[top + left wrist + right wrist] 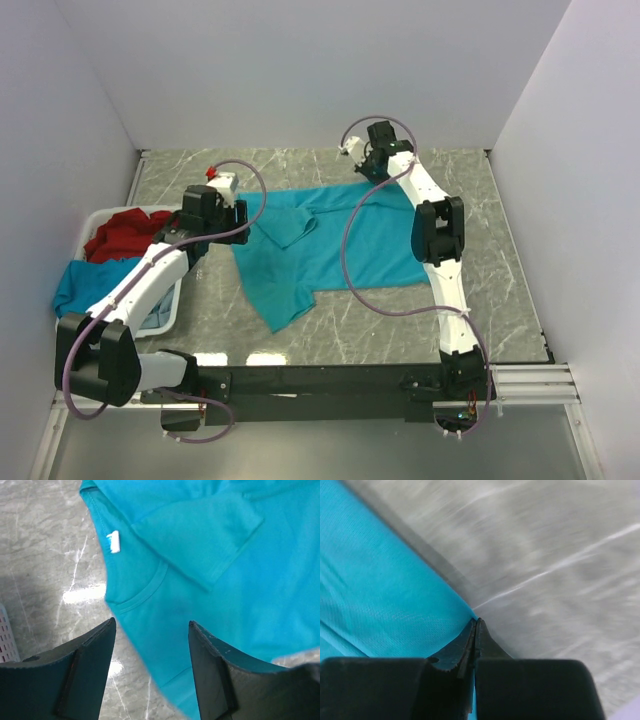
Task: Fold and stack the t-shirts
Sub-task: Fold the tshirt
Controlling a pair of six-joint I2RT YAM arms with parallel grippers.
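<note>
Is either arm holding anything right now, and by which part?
The right end effector is pinched shut on the teal t-shirt at its far edge. The left end effector hangs open above the collar, holding nothing.

Robotics lab test cell: 2 white-and-black arms, left arm [140, 285] and right arm [440, 235], bolted to a black rail [320, 382] edging a grey marble-patterned table [500, 230], boxed by plain white panels [300, 70] on 3 sides, purple cables [346, 250] looping.
</note>
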